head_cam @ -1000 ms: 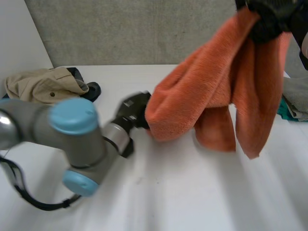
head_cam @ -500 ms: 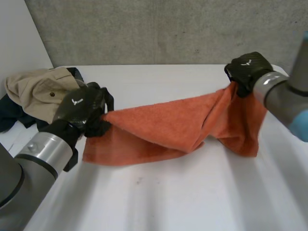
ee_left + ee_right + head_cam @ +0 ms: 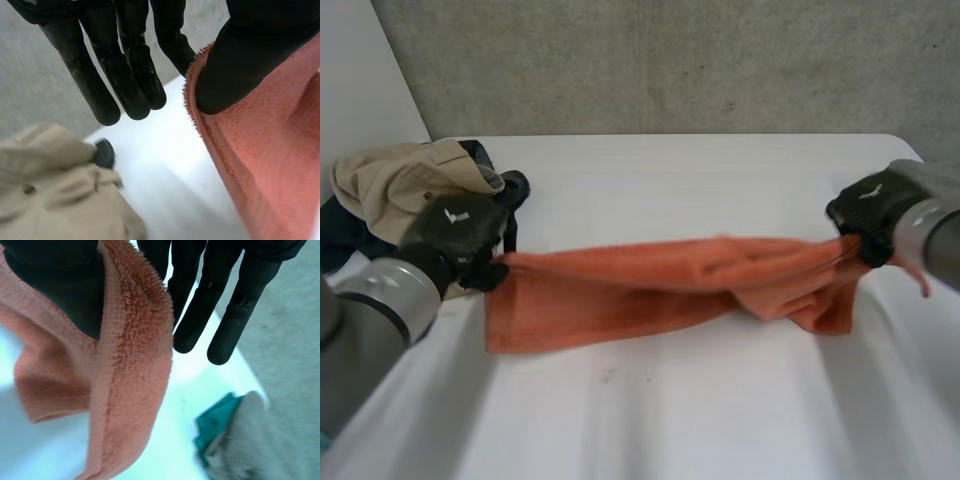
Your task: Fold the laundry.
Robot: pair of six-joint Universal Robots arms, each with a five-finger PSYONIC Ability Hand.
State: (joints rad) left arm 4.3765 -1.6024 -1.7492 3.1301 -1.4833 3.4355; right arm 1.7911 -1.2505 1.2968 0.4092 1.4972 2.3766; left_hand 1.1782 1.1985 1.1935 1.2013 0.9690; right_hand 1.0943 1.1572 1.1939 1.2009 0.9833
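Head view: left hand [image 3: 458,238] and right hand [image 3: 868,208] each pinch opposite ends of orange towel [image 3: 640,285], stretched between them over table [image 3: 720,400]. Pull evenly, flatten bunched fold beside right hand.

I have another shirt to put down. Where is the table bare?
Bare table lies on the robot's side of the orange towel and beyond it toward the wall. The left corner is crowded: beige garment beside the left hand.

I see a white worktop [image 3: 660,400] backed by a grey wall [image 3: 660,60]. At its far left corner, a crumpled beige garment [image 3: 400,180] lies on dark cloth [image 3: 340,235]. My right wrist view shows grey cloth [image 3: 260,440] lying against teal cloth [image 3: 217,425].
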